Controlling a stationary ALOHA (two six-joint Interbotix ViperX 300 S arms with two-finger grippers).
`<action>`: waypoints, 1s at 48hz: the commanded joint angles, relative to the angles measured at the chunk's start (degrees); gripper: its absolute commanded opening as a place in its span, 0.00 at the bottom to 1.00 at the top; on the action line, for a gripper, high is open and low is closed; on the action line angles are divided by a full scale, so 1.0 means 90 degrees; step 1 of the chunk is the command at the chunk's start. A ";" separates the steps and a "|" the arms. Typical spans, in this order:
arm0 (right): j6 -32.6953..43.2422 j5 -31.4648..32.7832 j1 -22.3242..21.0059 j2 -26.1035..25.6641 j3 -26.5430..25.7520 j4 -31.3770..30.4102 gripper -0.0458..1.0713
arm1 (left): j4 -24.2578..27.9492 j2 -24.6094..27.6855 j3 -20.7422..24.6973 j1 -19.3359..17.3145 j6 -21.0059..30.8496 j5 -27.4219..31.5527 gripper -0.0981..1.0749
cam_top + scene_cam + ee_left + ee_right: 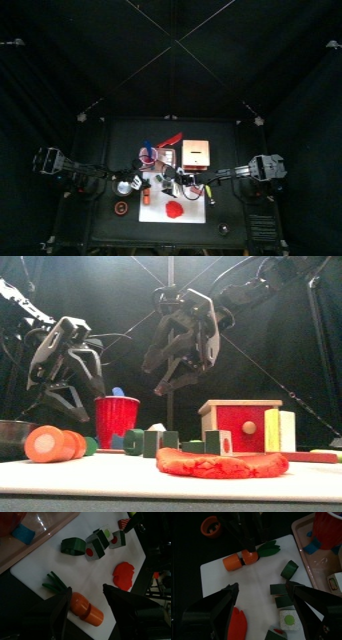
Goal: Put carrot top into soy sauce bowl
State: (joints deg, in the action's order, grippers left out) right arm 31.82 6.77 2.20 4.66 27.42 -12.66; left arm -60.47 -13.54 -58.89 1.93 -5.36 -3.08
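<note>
Far left, off the white board point(87, 567) and near the table's left edge, sits the soy sauce bowl point(12, 438), dark inside; some lighter bits in it that we can make out. The left tool point(85, 591) hangs above the board's left edge, jaws spread wide and gripping nothing. Between its jaws in the left wrist view lies the carrot point(85, 608); the carrot top point(55, 582), green leaves, is on the board at the carrot's end, still joined to the orange body. In the right wrist view one left jaw stands right at that joint; contact we cannot tell. Behind the carrot stands a red cup point(116, 416), then green blocks point(147, 439). The right tool point(262, 586) hovers over mid-board, jaws open, empty. Nearer the board's front edge lies a flat red slab point(221, 463), and toward the right edge a wooden box point(241, 421).
</note>
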 commanded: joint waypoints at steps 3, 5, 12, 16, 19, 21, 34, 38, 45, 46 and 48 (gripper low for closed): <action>0.0000 -0.0010 -0.0010 -0.0273 -0.0137 0.0010 0.96 | 0.0020 0.0117 0.0107 -0.0020 -0.0020 0.0000 0.84; 0.0000 0.0010 -0.0010 -0.0273 -0.0137 0.0010 0.96 | 0.0020 0.0107 0.0088 -0.0020 -0.0020 0.0010 0.84; 0.0000 0.0098 -0.0010 -0.0283 -0.0137 0.0010 0.96 | 0.0020 -0.0010 0.0000 -0.0029 -0.0020 0.0029 0.84; 0.0000 0.0098 -0.0010 -0.0273 -0.0137 0.0010 0.96 | 0.0020 -0.0029 0.0029 -0.0088 -0.0020 0.0107 0.84; 0.0000 0.0098 -0.0010 -0.0283 -0.0137 0.0010 0.96 | 0.0078 -0.0098 0.0137 -0.0156 -0.0049 0.0166 0.84; 0.0000 0.0098 -0.0010 -0.0283 -0.0137 0.0010 0.96 | 0.0186 -0.0186 0.0234 -0.0176 -0.0049 0.0225 0.84; 0.0000 0.0098 -0.0020 -0.0283 -0.0137 0.0010 0.96 | 0.1025 -0.0771 0.1025 -0.0566 -0.0029 0.1191 0.84; 0.0000 0.0098 -0.0020 -0.0283 -0.0127 0.0010 0.96 | 0.1250 -0.0801 0.1221 -0.0723 -0.0029 0.1504 0.84; 0.0000 0.0117 -0.0010 -0.0273 -0.0117 0.0010 0.96 | 0.1758 -0.0869 0.1670 -0.0977 -0.0020 0.2168 0.84; 0.0000 0.0117 -0.0020 -0.0283 -0.0117 0.0010 0.96 | 0.1826 -0.0898 0.1729 -0.1025 -0.0010 0.2256 0.84; 0.0000 0.0146 -0.0010 -0.0283 -0.0117 0.0010 0.96 | 0.1973 -0.0957 0.1846 -0.1113 0.0000 0.2451 0.84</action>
State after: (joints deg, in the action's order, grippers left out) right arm 31.82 8.00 2.20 4.57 27.33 -12.66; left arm -45.26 -20.83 -45.79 -6.33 -5.45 15.82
